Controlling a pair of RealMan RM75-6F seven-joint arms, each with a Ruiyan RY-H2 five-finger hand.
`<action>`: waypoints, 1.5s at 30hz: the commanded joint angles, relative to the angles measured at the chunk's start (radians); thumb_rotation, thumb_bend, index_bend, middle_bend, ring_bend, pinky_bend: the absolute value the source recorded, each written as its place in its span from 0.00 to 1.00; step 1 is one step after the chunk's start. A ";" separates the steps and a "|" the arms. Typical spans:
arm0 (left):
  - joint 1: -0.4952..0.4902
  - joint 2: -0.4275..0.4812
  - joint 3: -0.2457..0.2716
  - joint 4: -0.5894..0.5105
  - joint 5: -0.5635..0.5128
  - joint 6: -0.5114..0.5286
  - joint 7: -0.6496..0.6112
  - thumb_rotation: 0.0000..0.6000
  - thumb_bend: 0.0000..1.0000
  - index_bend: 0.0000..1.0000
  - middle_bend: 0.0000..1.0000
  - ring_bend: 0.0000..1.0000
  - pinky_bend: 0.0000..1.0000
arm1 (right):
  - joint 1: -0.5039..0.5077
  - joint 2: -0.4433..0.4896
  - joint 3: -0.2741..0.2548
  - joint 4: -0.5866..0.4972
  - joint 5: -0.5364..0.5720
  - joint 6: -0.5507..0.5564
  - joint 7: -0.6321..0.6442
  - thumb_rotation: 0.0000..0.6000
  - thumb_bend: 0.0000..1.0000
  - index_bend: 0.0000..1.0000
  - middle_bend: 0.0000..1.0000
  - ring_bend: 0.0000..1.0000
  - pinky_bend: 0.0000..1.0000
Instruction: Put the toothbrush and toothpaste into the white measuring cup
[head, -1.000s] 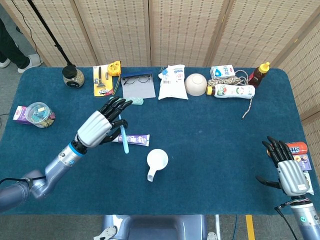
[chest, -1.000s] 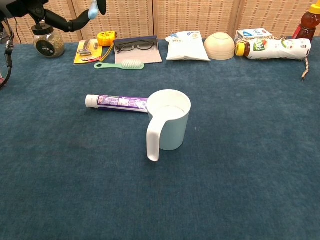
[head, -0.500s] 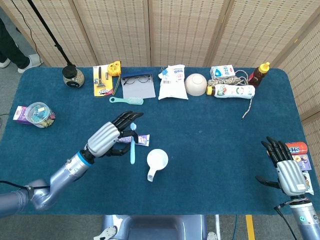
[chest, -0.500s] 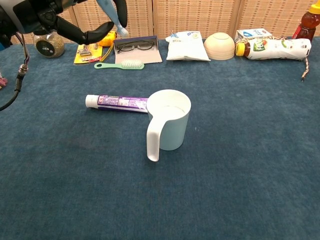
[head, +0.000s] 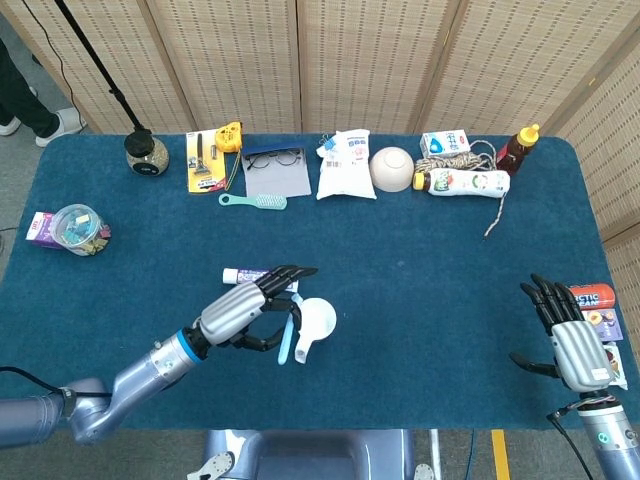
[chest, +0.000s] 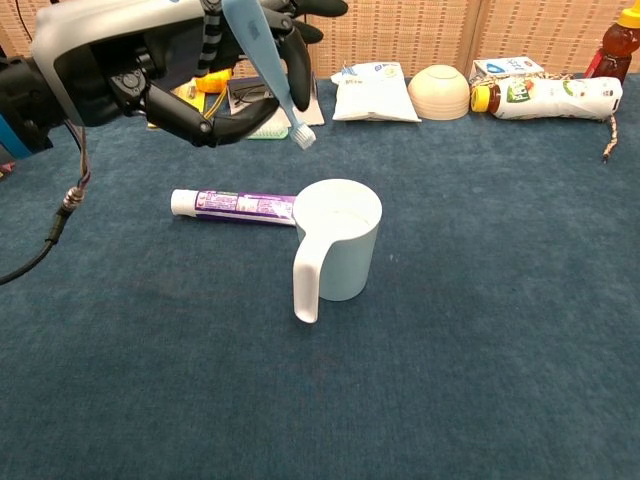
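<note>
The light-blue toothbrush (chest: 262, 62) looks light, thin and stiff, a smooth plastic stick that could swivel or slip if pinched loosely, so the mid-handle hold suits it, leaving the bristle end free to lead into the cup. The left hand (head: 246, 313) grips it there, fingers curled round the handle, with the bristled head pointing down and hanging just above and to the left of the rim of the white measuring cup (chest: 340, 238); it is not inside yet. The cup is upright on the blue tabletop (chest: 480, 350), handle toward the camera in the chest view; probably light plastic, it may tip if knocked. The toothpaste (chest: 235, 205) lies flat with its far end just behind the cup; the tube is likely soft and squashy, best taken across its middle. The right hand (head: 572, 340) hovers near the tabletop's right edge, well apart, fingers spread and holding nothing.
</note>
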 joint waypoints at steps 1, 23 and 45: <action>0.003 -0.034 0.003 0.017 0.002 -0.010 -0.017 1.00 0.52 0.69 0.00 0.00 0.00 | 0.000 0.000 -0.001 0.000 -0.001 0.000 0.001 1.00 0.00 0.00 0.00 0.00 0.00; 0.001 -0.217 -0.030 0.189 -0.095 -0.133 -0.087 1.00 0.51 0.49 0.00 0.00 0.00 | 0.004 0.000 -0.002 0.007 0.003 -0.009 0.011 1.00 0.00 0.00 0.00 0.00 0.00; 0.020 -0.068 -0.073 0.194 -0.087 -0.102 -0.033 1.00 0.50 0.00 0.00 0.00 0.00 | 0.002 0.003 -0.004 0.001 -0.002 0.000 0.014 1.00 0.00 0.00 0.00 0.00 0.00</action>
